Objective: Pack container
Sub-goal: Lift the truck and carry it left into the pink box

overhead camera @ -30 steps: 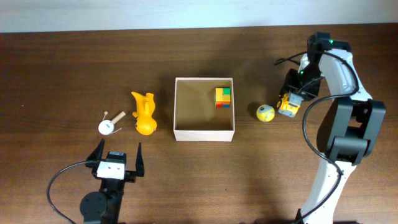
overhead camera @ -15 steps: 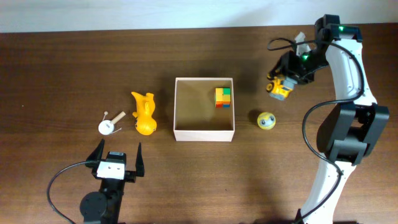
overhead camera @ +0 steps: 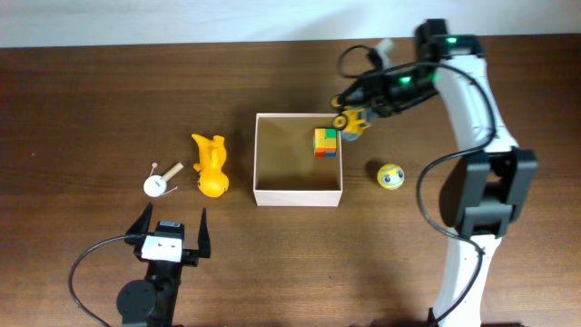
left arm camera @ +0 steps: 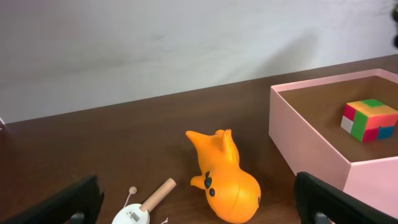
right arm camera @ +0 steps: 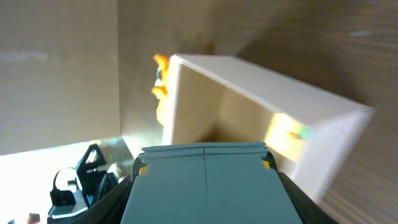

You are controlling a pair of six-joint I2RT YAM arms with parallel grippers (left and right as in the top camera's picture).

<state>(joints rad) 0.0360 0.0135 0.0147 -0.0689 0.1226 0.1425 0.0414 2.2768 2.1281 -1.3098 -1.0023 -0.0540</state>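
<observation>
Two arms work at a brown desk (overhead camera: 91,91). The box (overhead camera: 298,196) (white outside, tan inside) sits in the middle of the desk, open side up. A multicoloured cube (overhead camera: 325,142) lies inside it, against the right wall near the far corner.

The right arm (overhead camera: 472,100) reaches in from the far right, and its jaws are clamped on a small yellow toy (overhead camera: 352,118). The toy is at the box's far right corner, held well above the cube and just beside it across the wall. Whether it hangs over the rim or just outside cannot be told from above. In the right wrist view the toy fills the lower frame and the box lies beyond it.

A yellow ball (overhead camera: 388,175) rests on the desk just right of the box. An orange toy (overhead camera: 210,165) lies to the box's left, and a white disc (overhead camera: 155,185) with a wooden peg is further left.

The left jaws are spread wide (both fingers (left arm camera: 81,199) sit at the edges of the left wrist view). They hold nothing and sit at the near edge of the desk, in front of the orange toy.
</observation>
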